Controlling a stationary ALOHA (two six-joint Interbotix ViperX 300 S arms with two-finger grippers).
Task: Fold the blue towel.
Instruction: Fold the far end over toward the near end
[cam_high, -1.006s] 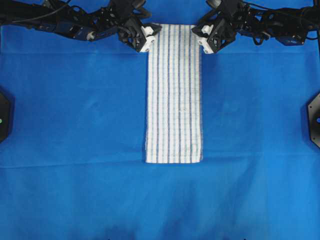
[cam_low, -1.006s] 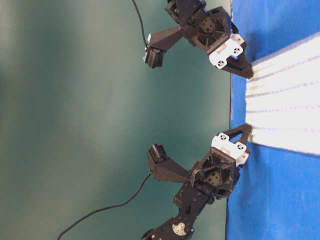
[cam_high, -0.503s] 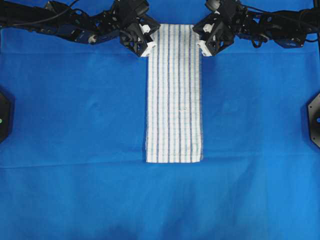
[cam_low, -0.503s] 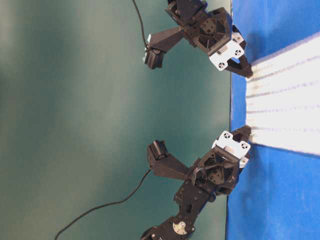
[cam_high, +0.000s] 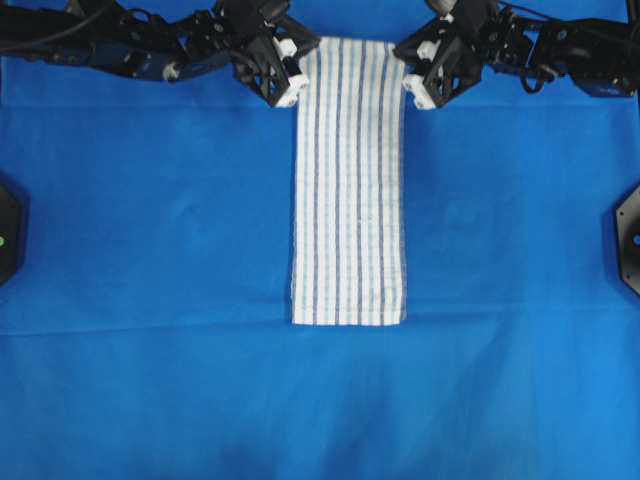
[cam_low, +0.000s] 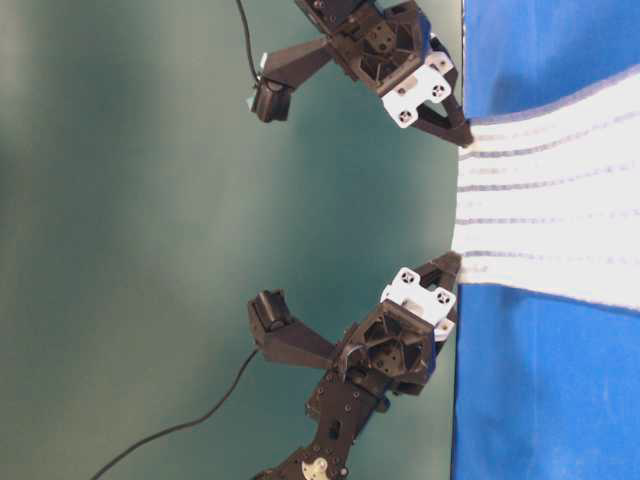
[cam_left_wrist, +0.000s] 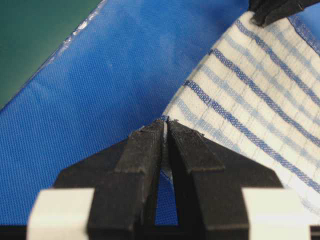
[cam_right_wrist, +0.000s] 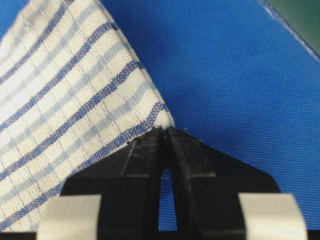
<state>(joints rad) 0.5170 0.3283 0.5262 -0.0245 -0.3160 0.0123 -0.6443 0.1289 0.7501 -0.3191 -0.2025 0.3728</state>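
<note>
Two grippers, left gripper (cam_left_wrist: 165, 131) and right gripper (cam_right_wrist: 163, 136), each pinch one blue-striped white towel (cam_high: 349, 180) corner.

Table covered by a plain blue cloth (cam_high: 150, 230), faint creases running across its near part. Behind the table edge, a flat dark-green backdrop (cam_low: 130, 250), even and unmarked. Two black fixtures (cam_high: 628, 238) sit at the left and right margins. Lighting diffuse, soft shadows only.
</note>
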